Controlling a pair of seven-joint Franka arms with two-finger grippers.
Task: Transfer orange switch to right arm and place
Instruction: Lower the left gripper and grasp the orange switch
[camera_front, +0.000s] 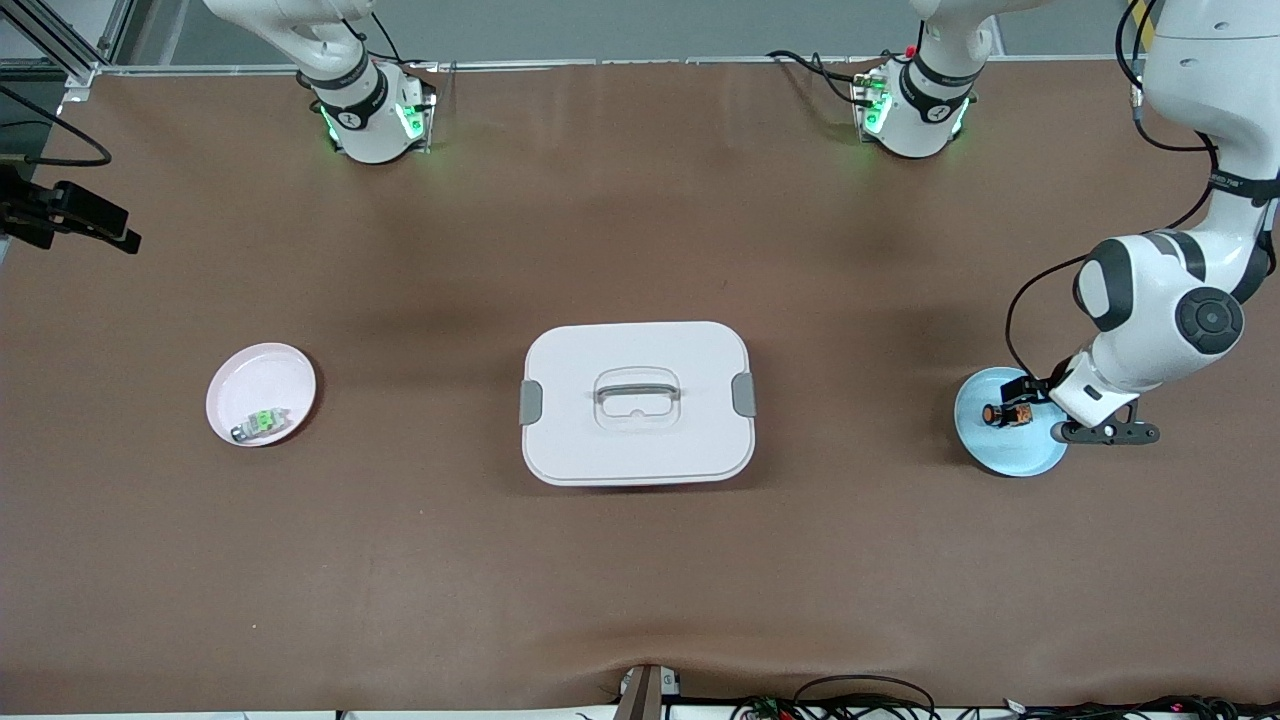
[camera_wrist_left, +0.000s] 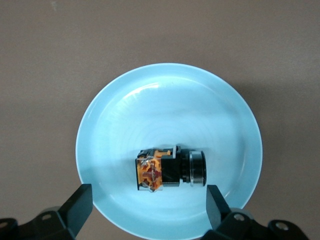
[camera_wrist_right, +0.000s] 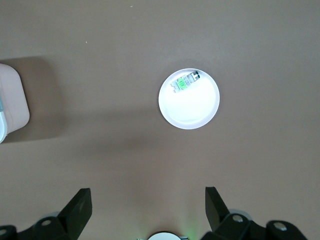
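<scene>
Orange switch on the blue plate, left gripper spread over it.

The orange switch (camera_front: 1008, 414) (camera_wrist_left: 170, 169) lies on its side in the blue plate (camera_front: 1010, 456) (camera_wrist_left: 165, 95) at the left arm's end of the table, untouched. The left gripper (camera_front: 1040, 395) (camera_wrist_left: 149, 207) hangs low over that plate with its fingers (camera_wrist_left: 80, 202) wide apart, one on each side of the switch. The white lidded box (camera_front: 637, 402) sits at the table's middle. At the right arm's end, the pink plate (camera_front: 261, 392) (camera_wrist_right: 189, 98) holds a small green-and-grey switch (camera_front: 260, 424) (camera_wrist_right: 185, 81). The right gripper (camera_wrist_right: 149, 207) waits high over the table near that plate, its fingers (camera_wrist_right: 80, 205) also spread, holding nothing.
</scene>
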